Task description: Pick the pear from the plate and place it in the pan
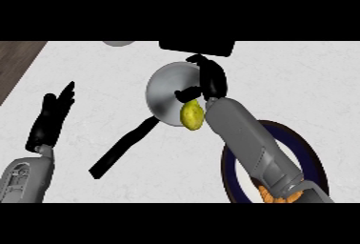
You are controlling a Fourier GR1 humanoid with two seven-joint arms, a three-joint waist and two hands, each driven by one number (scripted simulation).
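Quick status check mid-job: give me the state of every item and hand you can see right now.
pear: off the plate, at the pan's near rim, under the right hand
pan: upright on the counter, black handle toward lower left
plate: on the counter, largely hidden by the right forearm
right hand: over the pan, fingers curled
left hand: open, resting at left

The pan (pixel 167 93) looks like smooth grey metal with a soft shine, and its handle (pixel 123 147) is matt black. The pear (pixel 191 116) has a mottled yellow-green skin. The counter (pixel 295 81) looks like pale, matt stone; at its left edge shows dark wood (pixel 14 62).
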